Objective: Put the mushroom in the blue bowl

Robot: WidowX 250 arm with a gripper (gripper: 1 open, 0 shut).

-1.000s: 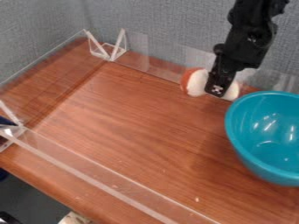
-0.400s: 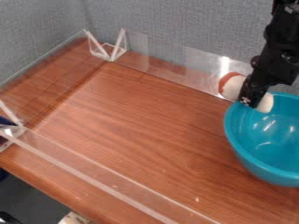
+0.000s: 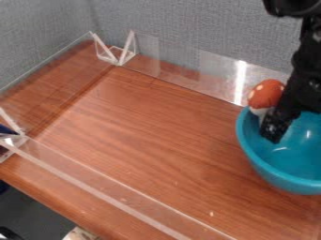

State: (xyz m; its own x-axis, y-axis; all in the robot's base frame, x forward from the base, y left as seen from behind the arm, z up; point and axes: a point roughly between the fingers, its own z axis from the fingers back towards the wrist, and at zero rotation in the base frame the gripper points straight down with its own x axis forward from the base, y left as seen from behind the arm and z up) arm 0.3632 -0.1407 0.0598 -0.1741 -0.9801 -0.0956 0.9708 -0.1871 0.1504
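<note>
Looking at polished reddish wood-grain tabletop [image 3: 119,122], smooth w/ slight sheen. Seeing clear glossy acrylic barrier [image 3: 189,67] round edges. Noting blue bowl [image 3: 291,159]: slick shiny plastic, highlights inside. Showing mushroom [image 3: 265,93] w/ smooth orange-red cap. Reading gripper [image 3: 279,120] as matt black; backdrop [image 3: 51,28] as rough grey fabric.

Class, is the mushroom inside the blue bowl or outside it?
Cannot tell for sure: the mushroom shows at the blue bowl's far rim beside the claw, not down inside.
</note>
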